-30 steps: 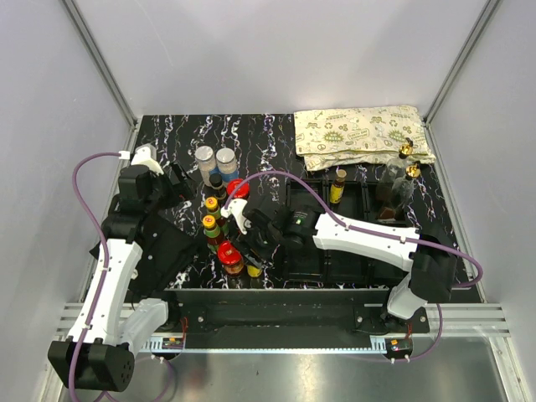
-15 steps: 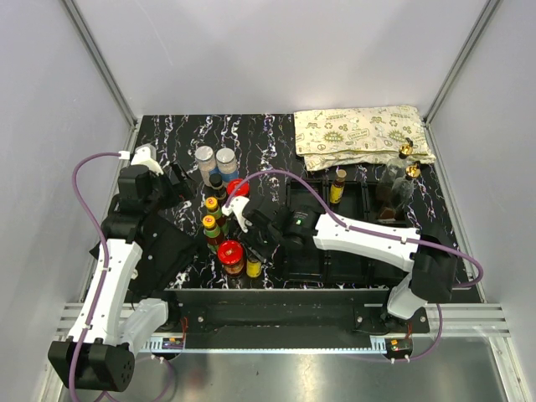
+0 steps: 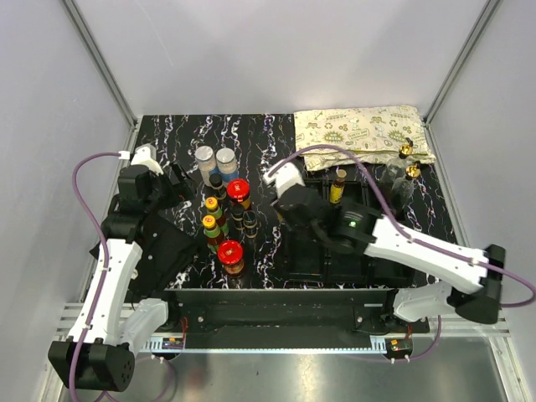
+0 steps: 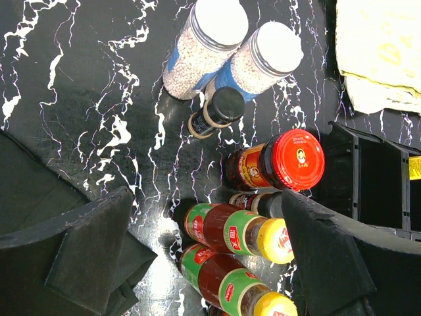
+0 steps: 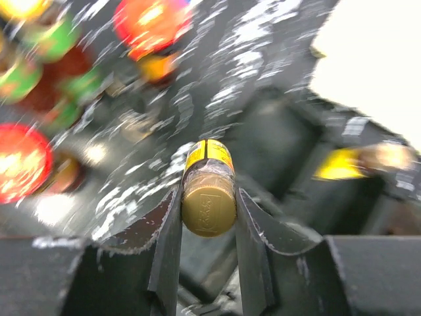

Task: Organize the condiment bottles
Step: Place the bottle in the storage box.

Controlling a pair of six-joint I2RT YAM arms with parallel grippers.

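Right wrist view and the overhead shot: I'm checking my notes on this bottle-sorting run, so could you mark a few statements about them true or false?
1. The right gripper is shut on a gold-capped bottle. True.
2. The left gripper is clamped on something. False: it is open and empty.
3. The two grey-lidded shakers stand inside the black tray. False: they stand on the table, left of the tray.
4. A slim yellow-labelled bottle stands upright in the tray. True.
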